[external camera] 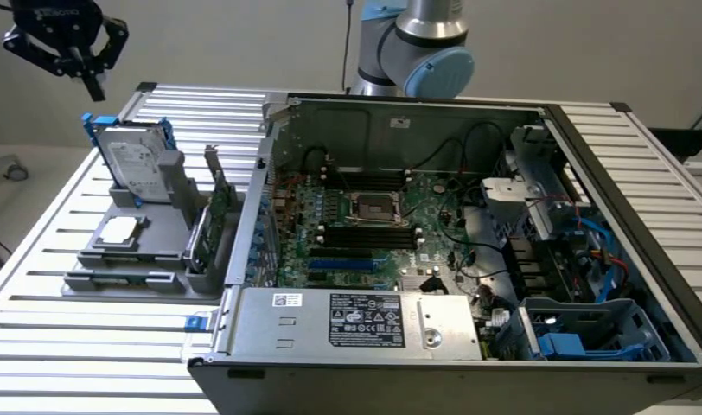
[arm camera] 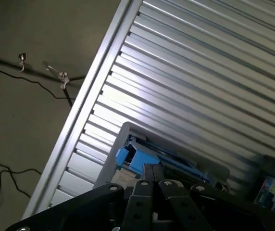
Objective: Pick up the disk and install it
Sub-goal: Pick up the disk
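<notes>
We see the single arm (external camera: 426,43) rising behind the far side of the open computer case (external camera: 443,242), with its black gripper (external camera: 94,86) carried out to the exterior view's far left. The gripper hangs in the air with its fingers pointing down and slightly tilted. The fingers are pressed together into one narrow tip and hold nothing. In the wrist view the gripper (arm camera: 153,172) looks down onto the ribbed metal table (arm camera: 200,72), with the blue edge of the disk (arm camera: 132,158) just beyond its fingertips.

The disk (external camera: 137,160) is below the gripper and apart from it. It stands on edge, leaning a little, in a grey holder (external camera: 132,255) on the table to the left of the case. Its white label faces the camera and its blue frame shows along the far edge.

We count one disk, one small silver chip (external camera: 118,229) lying flat on the holder nearer to us, and one green circuit card (external camera: 219,216) standing on edge between the disk and the case wall. Inside the case we count one motherboard (external camera: 363,225), one metal box with a black label (external camera: 363,320) at the near side, and one blue plastic cage (external camera: 593,333) in the near right corner.
</notes>
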Motion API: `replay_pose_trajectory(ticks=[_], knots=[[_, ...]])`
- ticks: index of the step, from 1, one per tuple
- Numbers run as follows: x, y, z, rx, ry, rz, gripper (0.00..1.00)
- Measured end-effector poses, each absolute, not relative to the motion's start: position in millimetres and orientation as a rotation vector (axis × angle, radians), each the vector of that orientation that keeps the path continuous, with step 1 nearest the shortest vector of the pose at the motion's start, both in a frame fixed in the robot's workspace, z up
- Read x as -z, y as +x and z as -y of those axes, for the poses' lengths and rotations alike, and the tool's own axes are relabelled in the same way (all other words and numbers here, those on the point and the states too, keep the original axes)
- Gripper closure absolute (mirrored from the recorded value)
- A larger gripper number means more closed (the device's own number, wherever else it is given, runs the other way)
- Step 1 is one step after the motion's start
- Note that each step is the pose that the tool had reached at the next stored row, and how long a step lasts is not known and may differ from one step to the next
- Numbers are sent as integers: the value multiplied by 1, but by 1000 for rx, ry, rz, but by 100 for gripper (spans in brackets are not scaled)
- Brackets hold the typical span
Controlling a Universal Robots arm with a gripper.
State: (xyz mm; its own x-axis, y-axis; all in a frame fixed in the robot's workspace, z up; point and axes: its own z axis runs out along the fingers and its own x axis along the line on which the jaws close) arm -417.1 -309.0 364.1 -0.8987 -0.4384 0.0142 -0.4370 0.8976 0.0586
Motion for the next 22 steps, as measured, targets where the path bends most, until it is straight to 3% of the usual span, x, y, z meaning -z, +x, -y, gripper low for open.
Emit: replay_pose_trajectory(ticks=[22], knots=[[-353, -417, 309, 74, 1285, 2825, 89]])
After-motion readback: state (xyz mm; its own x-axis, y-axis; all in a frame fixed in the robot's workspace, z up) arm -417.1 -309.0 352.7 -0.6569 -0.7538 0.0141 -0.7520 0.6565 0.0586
